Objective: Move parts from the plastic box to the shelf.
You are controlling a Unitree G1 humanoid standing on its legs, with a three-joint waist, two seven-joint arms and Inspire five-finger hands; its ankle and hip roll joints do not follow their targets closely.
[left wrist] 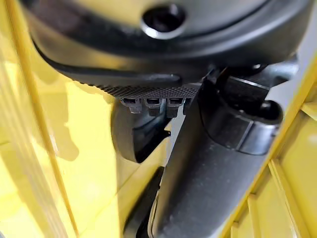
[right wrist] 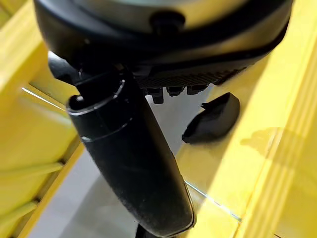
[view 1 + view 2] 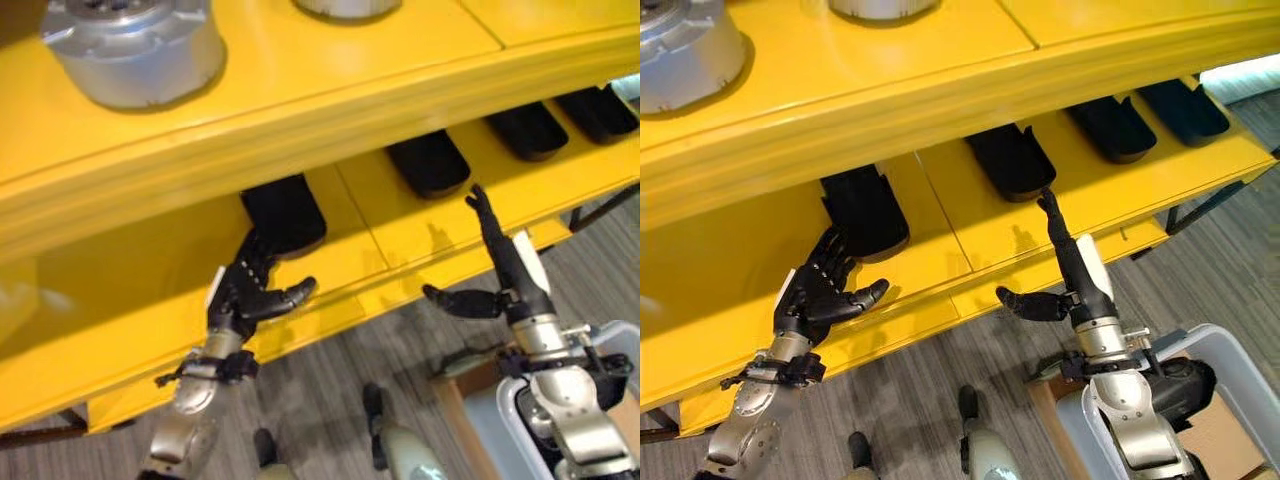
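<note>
Over the lower level of the yellow shelf we've got both hands up and empty, so our read is that we're between carries: a drop-off looks done and nothing is being held. Our left hand hovers by the first of the black parts, fingers loosely spread, thumb sticking out, gripping nothing. Our right hand is stretched out straight with its fingertips close to the second black part; we can't tell if it's actually touching. Two more black parts sit further along the same level, and silver metal housings sit on the top level.

Next move, as we see it: pull both arms back from under the top level without clipping its edge, then turn down to the plastic box, low on our right beside the arm, and grab another part. We can't make out what's left in it from here.

View differences: the head views give the whole row and both levels. The right wrist view shows one black part lying on the yellow surface past the relaxed fingers, clearly not in the hand. The left wrist view shows a dark part just past that hand's fingers
</note>
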